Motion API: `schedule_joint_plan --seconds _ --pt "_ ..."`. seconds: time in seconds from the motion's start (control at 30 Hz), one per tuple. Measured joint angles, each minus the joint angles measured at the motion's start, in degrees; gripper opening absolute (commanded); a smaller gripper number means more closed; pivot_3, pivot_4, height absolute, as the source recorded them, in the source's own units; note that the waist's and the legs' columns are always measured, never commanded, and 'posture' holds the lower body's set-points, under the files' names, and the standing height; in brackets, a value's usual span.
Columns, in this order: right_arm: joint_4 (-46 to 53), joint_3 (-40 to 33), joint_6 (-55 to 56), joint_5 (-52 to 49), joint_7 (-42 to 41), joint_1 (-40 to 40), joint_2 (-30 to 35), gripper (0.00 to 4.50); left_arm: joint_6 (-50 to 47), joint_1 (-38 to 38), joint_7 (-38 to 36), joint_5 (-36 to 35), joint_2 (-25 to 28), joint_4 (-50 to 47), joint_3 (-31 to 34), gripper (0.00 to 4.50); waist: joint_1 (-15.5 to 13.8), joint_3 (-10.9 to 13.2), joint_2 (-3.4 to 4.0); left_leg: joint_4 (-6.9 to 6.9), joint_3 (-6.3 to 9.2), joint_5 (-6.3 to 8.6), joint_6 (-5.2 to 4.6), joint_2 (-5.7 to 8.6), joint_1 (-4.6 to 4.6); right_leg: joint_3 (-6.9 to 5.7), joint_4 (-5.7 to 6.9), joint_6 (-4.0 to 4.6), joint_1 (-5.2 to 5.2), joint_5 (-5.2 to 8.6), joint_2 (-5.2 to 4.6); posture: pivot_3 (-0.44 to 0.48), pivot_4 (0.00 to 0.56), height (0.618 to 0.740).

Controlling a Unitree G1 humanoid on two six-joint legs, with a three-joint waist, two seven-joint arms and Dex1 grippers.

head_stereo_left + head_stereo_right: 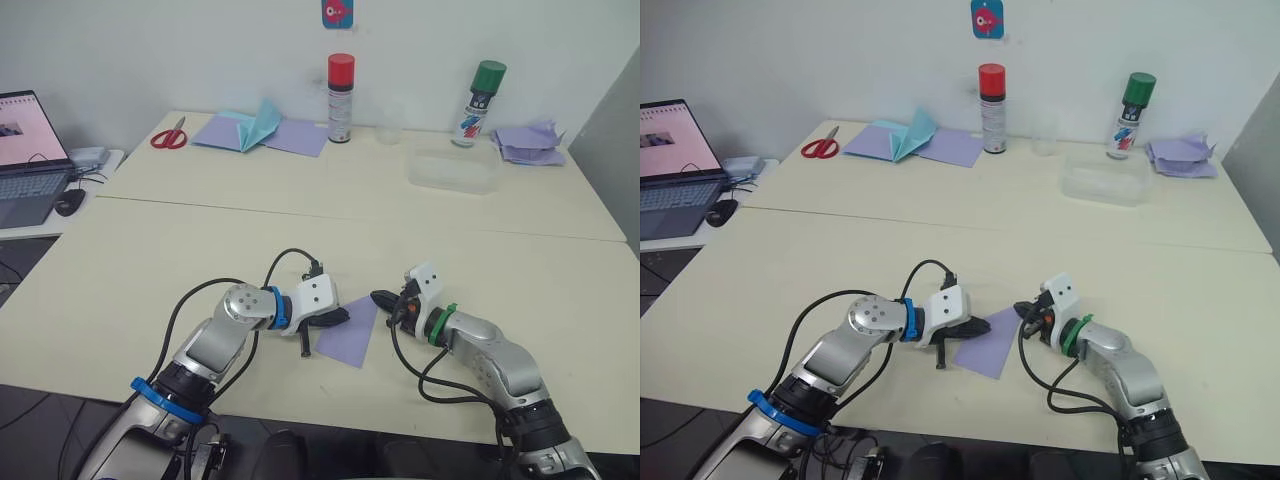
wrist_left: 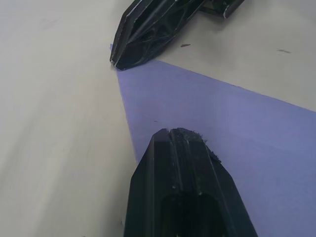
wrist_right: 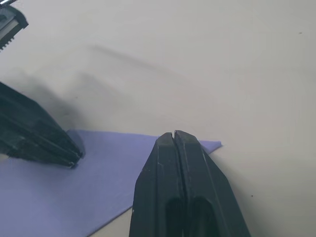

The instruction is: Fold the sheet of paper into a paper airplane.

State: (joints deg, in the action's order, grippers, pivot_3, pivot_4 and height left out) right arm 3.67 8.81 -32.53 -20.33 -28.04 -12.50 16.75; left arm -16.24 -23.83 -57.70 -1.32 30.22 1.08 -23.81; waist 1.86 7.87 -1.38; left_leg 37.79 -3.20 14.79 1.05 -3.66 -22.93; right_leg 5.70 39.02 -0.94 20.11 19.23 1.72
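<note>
**A:** Both two-fingered black grippers are clenched, fingers pressed flat together with nothing pinched between them. The left gripper [image 1: 338, 316] has its tip down on the left edge of the small folded lavender paper wedge [image 1: 350, 334], and the right gripper [image 1: 384, 300] has its tip at the wedge's upper right corner. That's low in the frame, just right of centre, on the cream tabletop [image 1: 200, 250].

**B:** So is the paper lying flat?

**A:** Looks flat to me. One narrow corner points up toward the right gripper.

**B:** What about the back of the table?

**A:** Upper middle has a red-capped white spray can [image 1: 341, 97]. A green-capped spray can [image 1: 479, 103] stands further right, with a clear plastic tray [image 1: 452, 172] below it. Upper left has red-handled scissors [image 1: 170, 135] beside purple sheets with a teal peaked piece [image 1: 258, 128]. A wrinkly heap of purple papers [image 1: 528, 143] sits upper right, and an open laptop [image 1: 28, 156] is at the left edge.
</note>
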Motion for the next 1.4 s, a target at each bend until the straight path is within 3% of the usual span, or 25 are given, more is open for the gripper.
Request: schedule_joint_plan --seconds 0.3,0.5,0.63,0.9,1.17,1.4 --pt "-1.0 -0.9 2.9 2.3 2.1 -0.4 0.5 0.01 0.2 0.0 -0.3 0.0 0.0 0.1 -0.1 0.0 0.0 -0.1 0.01 0.0 0.01 0.0 0.0 0.04 -0.01 0.0 0.0 0.0 0.0 0.0 -0.03 0.0 0.15 0.74" --pt "2.1 -2.3 5.3 0.2 -5.2 1.9 2.9 0.01 0.7 -0.4 -0.6 0.0 -0.1 0.5 0.0 0.0 -0.1 0.0 0.13 -0.03 -0.02 0.01 -0.01 0.07 -0.07 -0.01 -0.02 0.0 0.02 0.0 -0.04 0.0 0.15 0.74" --pt "4.2 -0.2 6.9 1.2 -9.3 2.0 4.9 0.01 1.2 -0.6 -0.6 0.0 -0.3 1.3 0.1 0.0 -0.1 0.0 0.13 -0.02 0.02 0.01 -0.01 0.04 -0.04 0.0 -0.02 -0.2 0.01 0.11 -0.04 0.0 0.15 0.74" --pt "5.0 4.9 3.8 4.6 -9.7 2.6 6.9 0.01 1.6 -0.6 -0.7 0.0 -0.4 1.6 0.0 0.0 -0.1 0.0 0.11 -0.02 0.02 0.01 -0.01 0.06 -0.04 0.02 -0.03 -0.19 0.0 0.11 -0.13 0.0 0.15 0.74" --pt "13.4 8.2 0.1 3.1 -16.1 7.6 12.4 0.01 1.7 -0.7 -0.7 0.0 -0.6 2.0 0.0 0.0 -0.1 -0.1 0.08 -0.04 0.03 0.02 -0.02 0.04 0.0 0.0 -0.06 -0.21 -0.04 0.14 -0.13 0.0 0.15 0.74" --pt "15.5 10.5 -3.5 1.2 -19.3 7.6 12.8 0.01 1.7 -0.9 -0.7 0.0 -0.9 2.4 0.0 0.0 -0.1 -0.1 0.05 -0.03 0.08 0.02 -0.02 0.06 0.0 -0.02 -0.06 -0.24 -0.03 0.17 -0.14 0.0 0.15 0.74"
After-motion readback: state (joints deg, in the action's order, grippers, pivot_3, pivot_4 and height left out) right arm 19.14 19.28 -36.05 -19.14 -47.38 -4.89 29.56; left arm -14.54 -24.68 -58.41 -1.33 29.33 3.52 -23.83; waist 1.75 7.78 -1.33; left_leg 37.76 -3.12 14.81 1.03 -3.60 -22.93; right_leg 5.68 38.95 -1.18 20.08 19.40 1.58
